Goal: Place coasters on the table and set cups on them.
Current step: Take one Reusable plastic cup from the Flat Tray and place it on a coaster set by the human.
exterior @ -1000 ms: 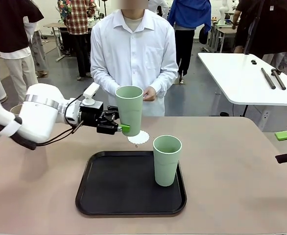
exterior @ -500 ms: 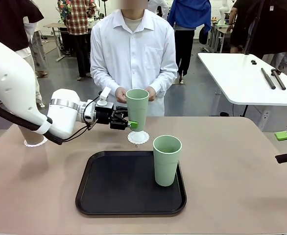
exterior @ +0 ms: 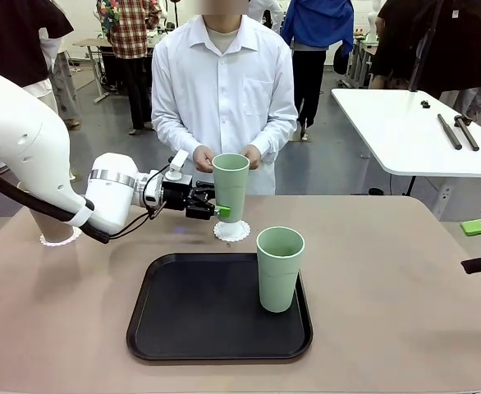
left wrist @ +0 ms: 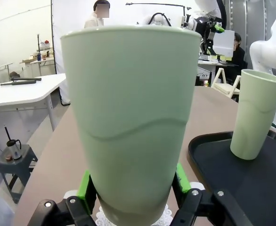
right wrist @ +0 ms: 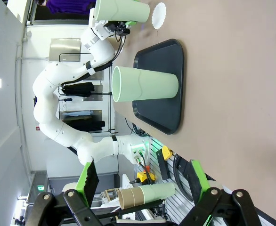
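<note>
Since the near stuff is easiest to read, I'll start there. The black rounded-rectangle tray lies on the plain matte beige-pink counter. One pale mint green tapered tumbler stands upright on the tray's right half.

Just past the tray's far edge, the left jaws are pinching a second mint green tumbler low on its body, with the green pads pressed to either side. It's upright, right over a small white lacy paper coaster. Honestly can't tell if the base is touching the doily or hanging just above it. In the left wrist view the cup hides most of it and only scalloped bits peek out underneath.

Over at the counter's left, a tan-brown tumbler on another white coaster is mostly hidden behind the white left arm.

The right jaws are spread wide with nothing between them in the right wrist view, which is rolled sideways.

Behind the counter a person in a white shirt stands with hands held close by the gripped cup's rim.

Farther back there's a grey floor, a white-topped table with dark tools on it at the right, and other people standing around, cut off by the top edge.
</note>
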Robot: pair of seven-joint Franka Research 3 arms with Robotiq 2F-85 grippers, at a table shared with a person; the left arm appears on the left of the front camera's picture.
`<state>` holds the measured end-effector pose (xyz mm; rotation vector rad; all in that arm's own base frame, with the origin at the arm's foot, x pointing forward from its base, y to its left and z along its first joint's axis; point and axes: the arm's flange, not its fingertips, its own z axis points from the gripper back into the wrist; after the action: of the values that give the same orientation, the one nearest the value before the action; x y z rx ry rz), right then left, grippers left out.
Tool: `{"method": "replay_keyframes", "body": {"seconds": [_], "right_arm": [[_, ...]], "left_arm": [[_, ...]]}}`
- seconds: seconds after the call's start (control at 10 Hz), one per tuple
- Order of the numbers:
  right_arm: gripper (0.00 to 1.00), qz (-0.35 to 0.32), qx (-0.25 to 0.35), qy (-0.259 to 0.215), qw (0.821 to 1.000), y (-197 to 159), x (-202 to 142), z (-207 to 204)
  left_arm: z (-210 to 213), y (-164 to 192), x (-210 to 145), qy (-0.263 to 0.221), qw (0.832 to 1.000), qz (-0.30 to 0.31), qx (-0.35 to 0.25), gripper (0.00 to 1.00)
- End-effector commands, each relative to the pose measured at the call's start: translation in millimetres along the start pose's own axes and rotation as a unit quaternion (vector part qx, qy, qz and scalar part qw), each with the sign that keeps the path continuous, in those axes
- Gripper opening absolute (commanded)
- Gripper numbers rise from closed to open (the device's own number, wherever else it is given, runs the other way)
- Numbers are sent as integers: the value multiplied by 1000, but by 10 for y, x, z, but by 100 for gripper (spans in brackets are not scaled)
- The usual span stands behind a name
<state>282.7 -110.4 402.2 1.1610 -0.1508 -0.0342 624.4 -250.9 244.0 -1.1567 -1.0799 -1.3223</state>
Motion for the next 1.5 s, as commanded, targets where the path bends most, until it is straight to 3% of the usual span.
{"method": "replay_keyframes", "body": {"seconds": [0.0, 1.4], "right_arm": [[100, 3, 8, -1, 1000, 0, 15, -3], [100, 3, 8, -1, 1000, 0, 15, -3]], "left_arm": [[23, 68, -34, 4, 1000, 8, -17, 81], [-131, 113, -259, 2, 999, -6, -43, 81]]}}
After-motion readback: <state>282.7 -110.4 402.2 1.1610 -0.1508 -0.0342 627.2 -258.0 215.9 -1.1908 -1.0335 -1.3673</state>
